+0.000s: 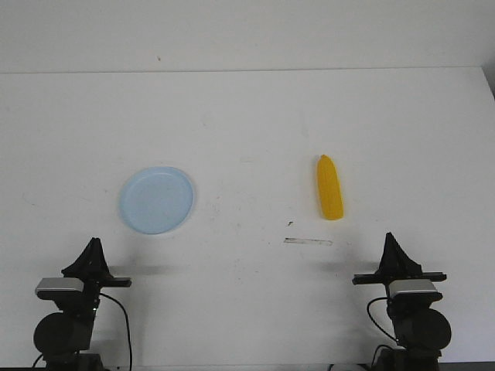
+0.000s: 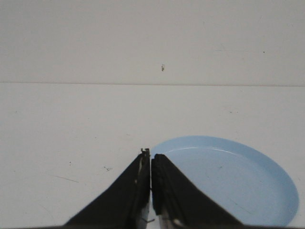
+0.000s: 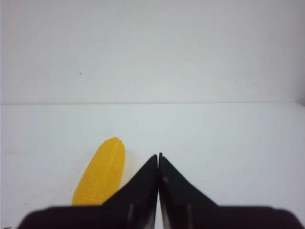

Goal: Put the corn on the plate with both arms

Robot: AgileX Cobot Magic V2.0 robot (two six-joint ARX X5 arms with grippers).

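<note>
A: Start with the grippers. What is the left gripper (image 2: 150, 164) doing?

B: Its two black wedge-shaped fingers (image 2: 125, 200) are pressed together, tip to tip, with nothing between them. In the front view the left gripper (image 1: 93, 246) sits at the near edge of the white table (image 1: 247, 108), around seven o'clock from the table's middle.

A: And the right gripper (image 3: 158, 160)?

B: The same — both black fingers (image 3: 183, 195) meet in a thin seam, holding nothing. From the front, the right gripper (image 1: 390, 239) stands at about five o'clock, also at the near edge, pointing away over the table.

A: What lies closest to the left one?

B: The round, shallow, pale light-blue plastic plate (image 1: 156, 199). It rests flat just beyond the left gripper, toward one o'clock from it. In the left wrist view the plate (image 2: 238, 183) shows beside the finger tips, its rim partly covered by one finger. Nothing lies on it.

A: And the corn?

B: The bumpy, bright yellow-orange toy corn cob (image 1: 330, 188) lies on the bare table, well apart from the plate — at three o'clock from it. It is at roughly eleven o'clock from the right gripper, its long axis running near to far, narrower end away. In the right wrist view the corn cob (image 3: 101, 174) lies just beside the closed fingers, not touching them as far as I can tell.

A: Anything else on the table?

B: A faint dark scuff line (image 1: 308, 241) just nearer than the corn.
</note>
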